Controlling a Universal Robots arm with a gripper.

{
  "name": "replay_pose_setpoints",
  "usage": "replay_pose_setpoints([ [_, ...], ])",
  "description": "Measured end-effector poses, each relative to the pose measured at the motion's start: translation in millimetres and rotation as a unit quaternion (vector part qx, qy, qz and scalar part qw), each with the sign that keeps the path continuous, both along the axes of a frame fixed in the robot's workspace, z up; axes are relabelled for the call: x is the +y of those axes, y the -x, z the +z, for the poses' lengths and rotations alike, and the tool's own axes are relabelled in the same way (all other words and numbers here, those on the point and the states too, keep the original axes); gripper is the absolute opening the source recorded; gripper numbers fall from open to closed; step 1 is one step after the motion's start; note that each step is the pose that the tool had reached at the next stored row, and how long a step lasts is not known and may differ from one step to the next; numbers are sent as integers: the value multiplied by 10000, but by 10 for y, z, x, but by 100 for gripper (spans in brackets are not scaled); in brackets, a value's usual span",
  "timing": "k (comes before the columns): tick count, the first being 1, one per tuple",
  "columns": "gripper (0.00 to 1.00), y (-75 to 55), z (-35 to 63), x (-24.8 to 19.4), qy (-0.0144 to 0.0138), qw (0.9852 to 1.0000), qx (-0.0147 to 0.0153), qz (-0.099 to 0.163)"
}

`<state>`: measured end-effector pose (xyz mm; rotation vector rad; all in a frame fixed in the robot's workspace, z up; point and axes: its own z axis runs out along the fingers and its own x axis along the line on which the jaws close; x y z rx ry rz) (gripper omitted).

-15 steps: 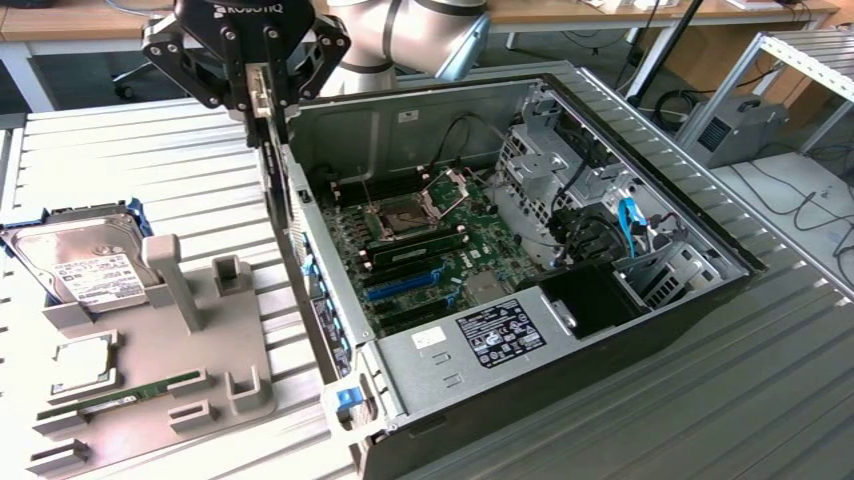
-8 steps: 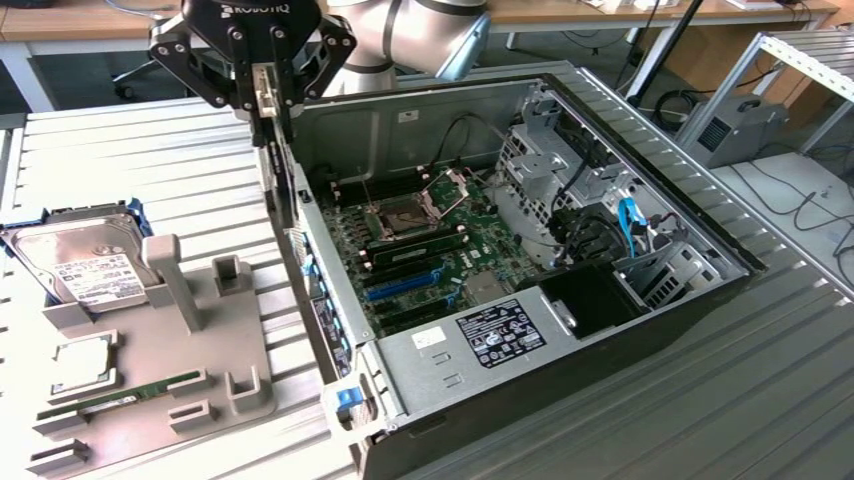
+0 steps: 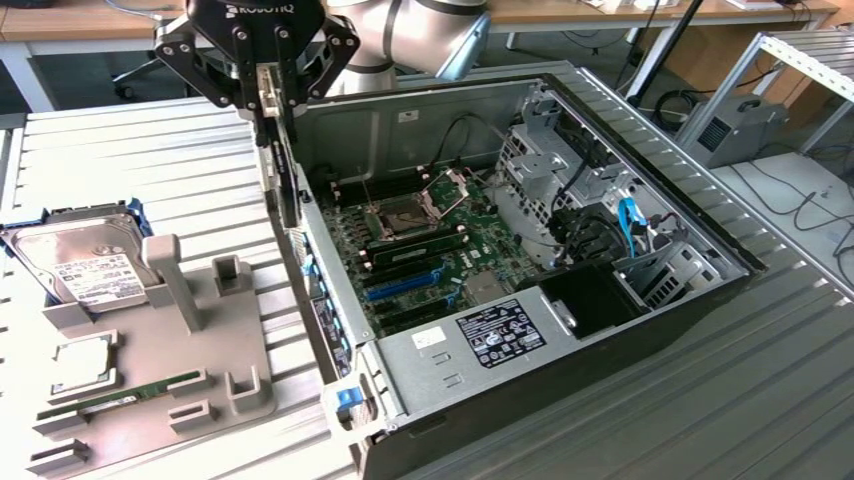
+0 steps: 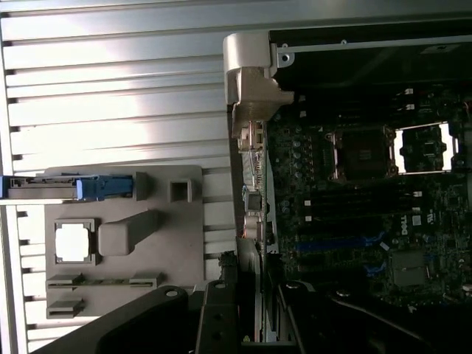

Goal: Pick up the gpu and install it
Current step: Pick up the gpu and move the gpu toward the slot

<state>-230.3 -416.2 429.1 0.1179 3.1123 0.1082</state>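
Exterior view: the gpu (image 3: 283,175) is held edge-on and upright between the jaws of the gripper (image 3: 274,100), which are closed on its upper edge, above the left wall of the open computer case (image 3: 667,180) and clear of the holder tray (image 3: 154,350). Wrist view: the card's silvery bracket (image 4: 251,81) is seen, apparently not yet down at the motherboard (image 4: 354,214). Pick-up is judged done and seating outstanding.
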Motion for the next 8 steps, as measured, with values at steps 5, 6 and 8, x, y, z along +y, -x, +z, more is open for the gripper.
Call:
replay_pose_setpoints([
  [5,26,-24,-2,0,0,10000,0,0],
  [6,26,-28,-2,0,0,10000,0,0],
  [8,26,-35,-2,0,0,10000,0,0],
])
